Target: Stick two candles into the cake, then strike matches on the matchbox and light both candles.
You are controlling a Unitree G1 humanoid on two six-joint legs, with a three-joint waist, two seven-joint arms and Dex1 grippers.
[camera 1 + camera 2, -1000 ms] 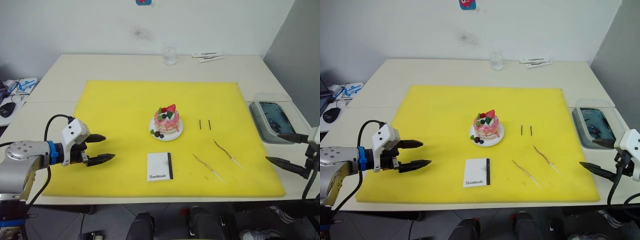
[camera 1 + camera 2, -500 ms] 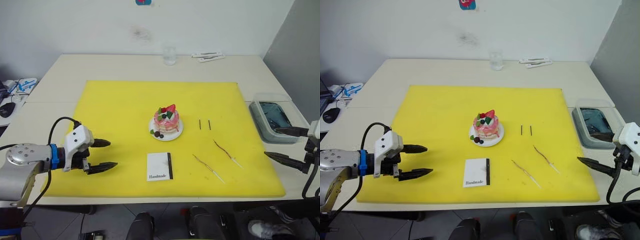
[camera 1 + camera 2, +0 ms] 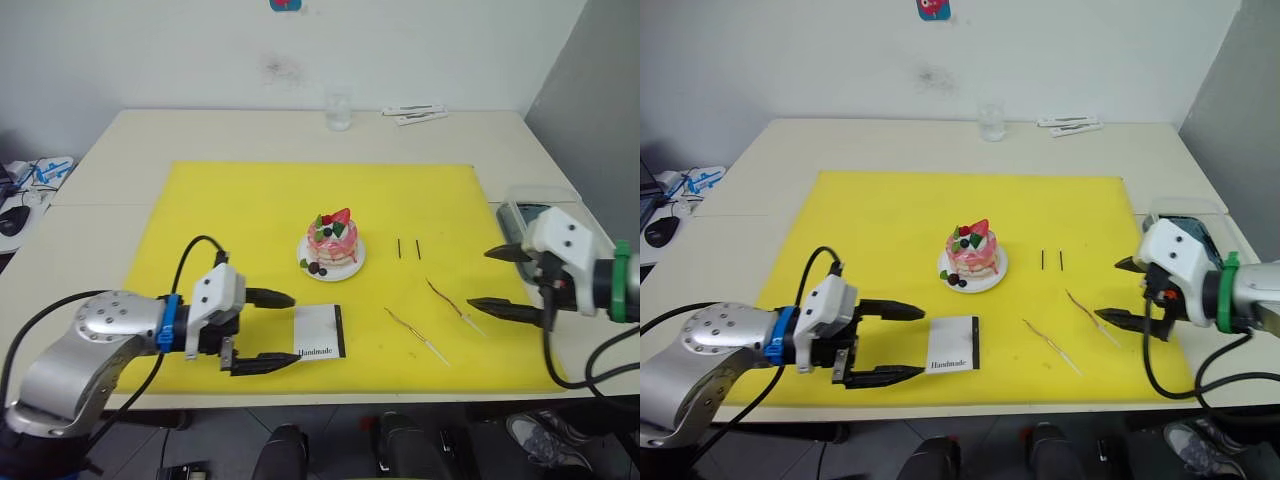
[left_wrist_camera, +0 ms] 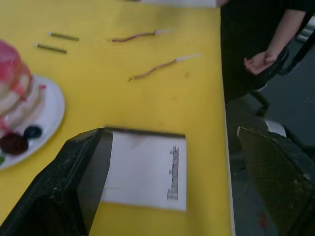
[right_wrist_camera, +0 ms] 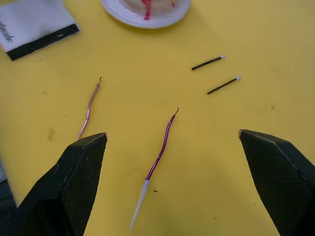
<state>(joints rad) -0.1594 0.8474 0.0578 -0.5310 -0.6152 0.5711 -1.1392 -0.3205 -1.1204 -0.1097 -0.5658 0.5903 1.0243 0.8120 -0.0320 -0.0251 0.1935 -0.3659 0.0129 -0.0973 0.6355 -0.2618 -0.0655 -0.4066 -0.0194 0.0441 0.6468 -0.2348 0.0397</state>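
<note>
Well, nothing on the list is ticked off yet, by the look of it. Starting left of the cake: the left gripper (image 3: 268,330) hovers low over the yellow mat (image 3: 240,210), jaws wide apart and empty, lined up on the matchbox (image 3: 320,332). That box lies flat just in front of the cake, untouched, "Handmade" facing up, and the left wrist view has it right between the two fingers.

On to the landmark itself: the cake (image 3: 333,240) sits on its small white plate (image 3: 350,266) in the middle of the mat, strawberry and berries on top, and no candle stands in it.

Just right of the cake, the two matches (image 3: 409,249) lie side by side, straight and unstruck. Nearer the front edge of the desk (image 3: 250,130) and to the cake's right, the two candles lie flat on the mat: the nearer candle (image 3: 418,337) and the farther candle (image 3: 457,308), apart from each other.

Farthest right of the cake, the right gripper (image 3: 488,278) comes in with jaws spread and holding nothing; its wrist view frames the farther candle squarely between the fingers, so I judge that a candle pick-up is the step in hand.

So everything is left: both candles to plant, matches to strike, both wicks to light.
</note>
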